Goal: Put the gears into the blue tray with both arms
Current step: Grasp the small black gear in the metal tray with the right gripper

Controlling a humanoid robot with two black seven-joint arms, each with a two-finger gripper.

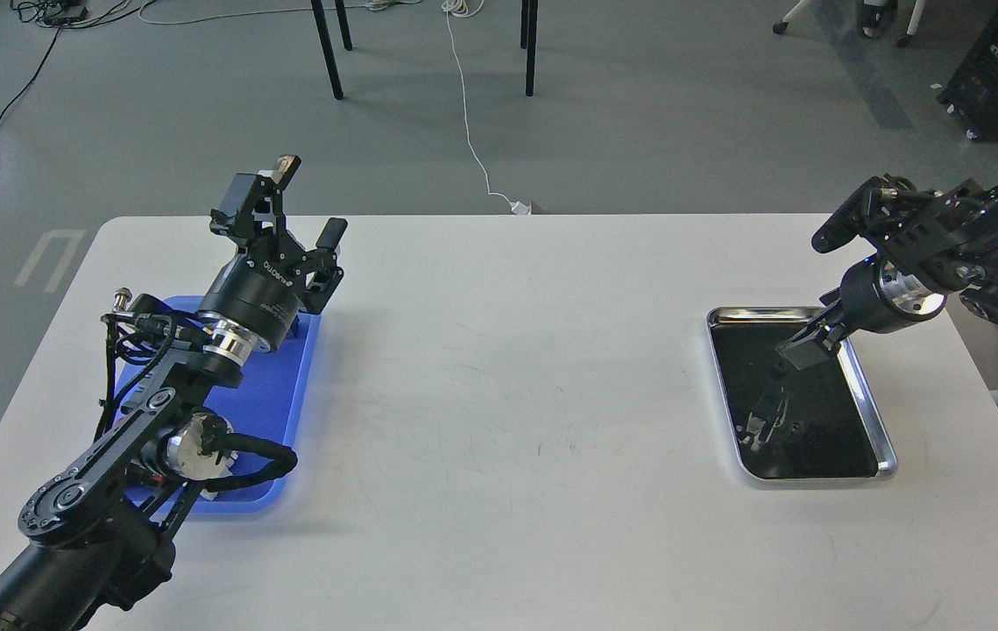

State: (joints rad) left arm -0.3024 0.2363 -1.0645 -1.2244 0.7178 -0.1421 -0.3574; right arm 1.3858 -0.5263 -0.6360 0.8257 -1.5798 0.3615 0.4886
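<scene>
The left arm (113, 473) is lying over the blue tray (288, 394) at the table's (499, 368) left edge, its gripper (301, 210) spread apart, while the right gripper (810, 346), fingers indistinguishable, is dipping into the silver tray (875, 429) near the right edge.

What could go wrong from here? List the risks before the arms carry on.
1. The right claw hangs over the silver tray's inside; reaching down, it may knock the rim and shift the tray.
2. The tray's inside is black and reflective, so the small dark parts there are hard to pick out; a grasp may miss.
3. The left arm covers much of the blue tray, hiding where a drop would land.
</scene>
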